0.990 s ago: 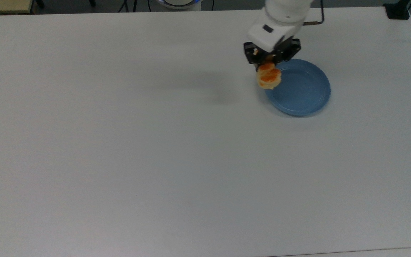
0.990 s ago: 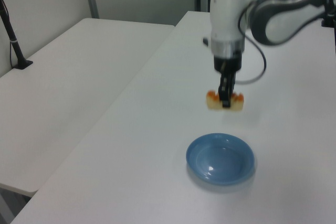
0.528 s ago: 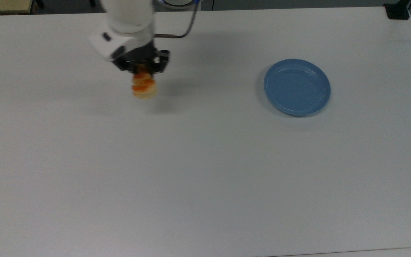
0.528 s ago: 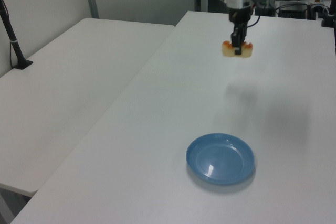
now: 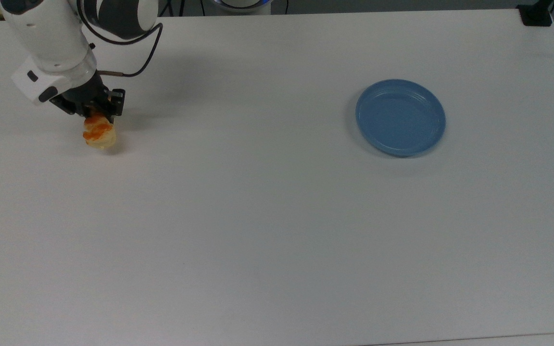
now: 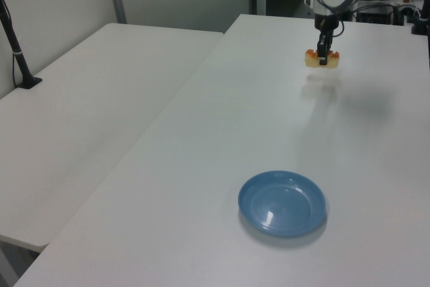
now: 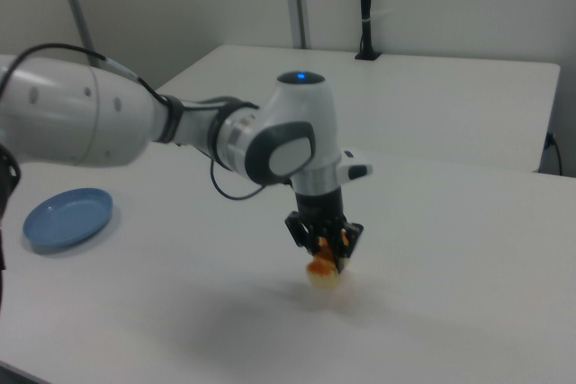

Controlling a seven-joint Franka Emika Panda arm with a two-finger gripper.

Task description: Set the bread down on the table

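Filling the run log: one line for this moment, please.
hand: shut on bread | bread: low over table, contact unclear | plate: empty

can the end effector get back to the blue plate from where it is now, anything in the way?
Probably yes. The end effector, shut on the bread, sits far toward the top view's left; the blue plate lies toward the top view's right. Bare table lies between them, nothing blocking.

The end effector (image 5: 95, 114) hides the bread's (image 5: 99, 134) upper end.

A round blue plate (image 5: 400, 117) lies bare, and a second white desk (image 6: 87, 105) stands alongside.
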